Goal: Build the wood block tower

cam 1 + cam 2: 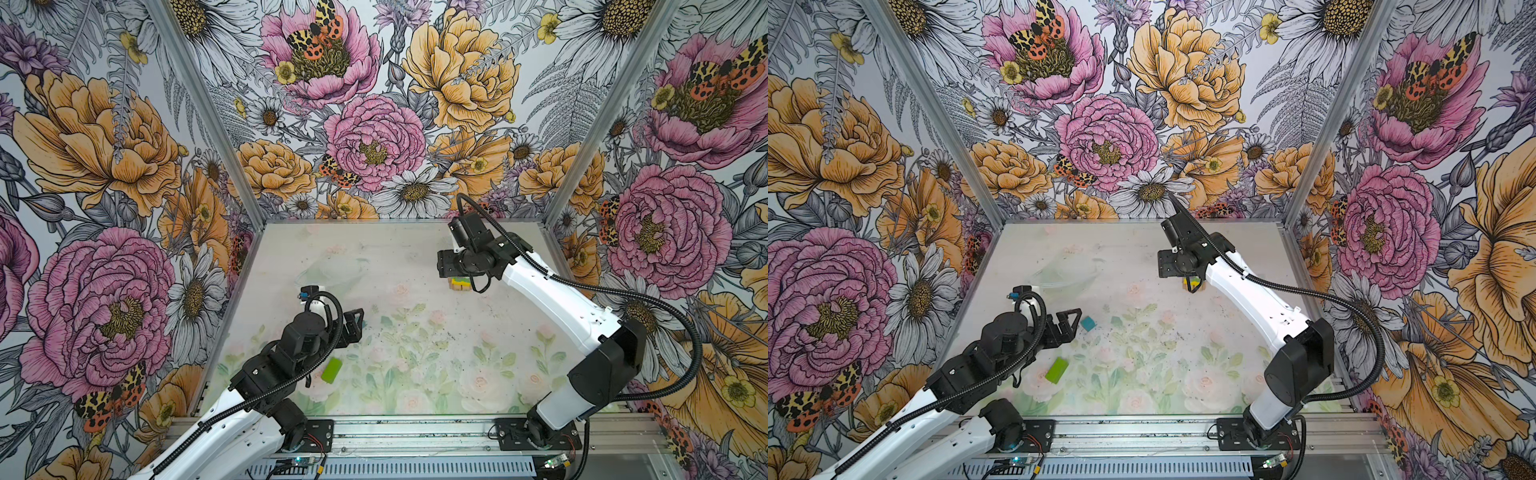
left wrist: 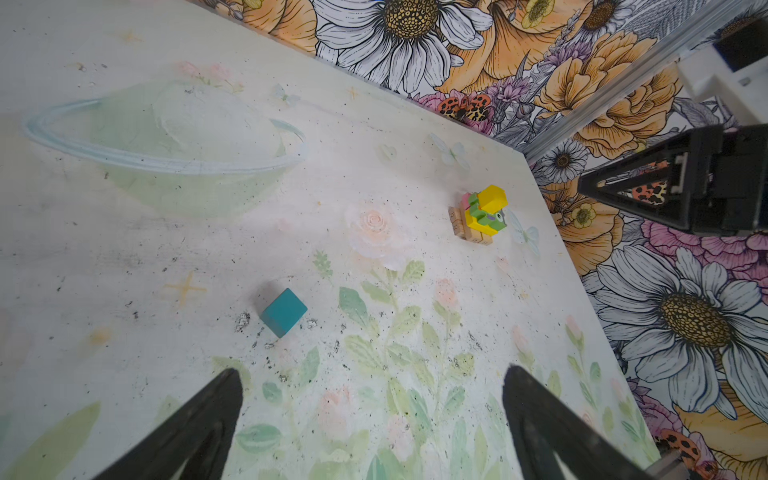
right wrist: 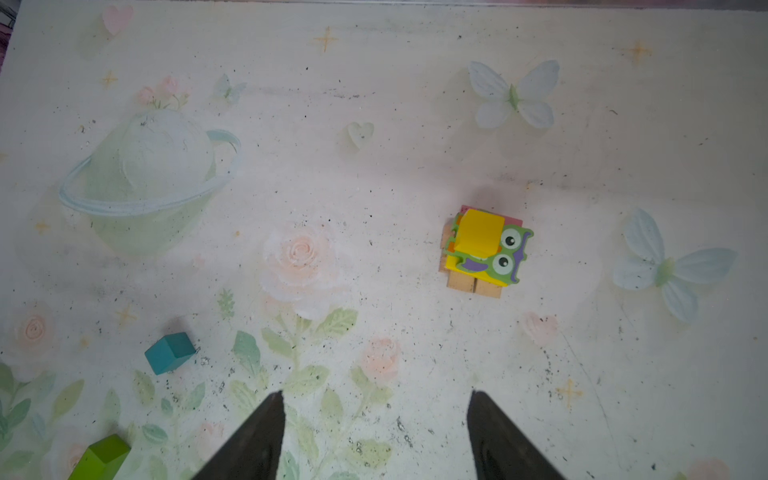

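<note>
Half-built tower [image 3: 484,253] stands toward far right of counter [image 1: 395,257]: tan bars [image 3: 473,286] at base, edge of pink block [image 3: 514,220] showing, green owl block [image 3: 505,259] above, yellow block [image 3: 480,235] on top. Above it hangs right pincer [image 3: 377,395], fingers spread, nothing between them. On other side, left pincer [image 2: 372,372] spread wide and empty, near teal block [image 2: 284,311], which lies loose, well apart from tower. Near front left, lime-green block [image 1: 331,371] lies alone beside left arm [image 1: 266,374].
</note>
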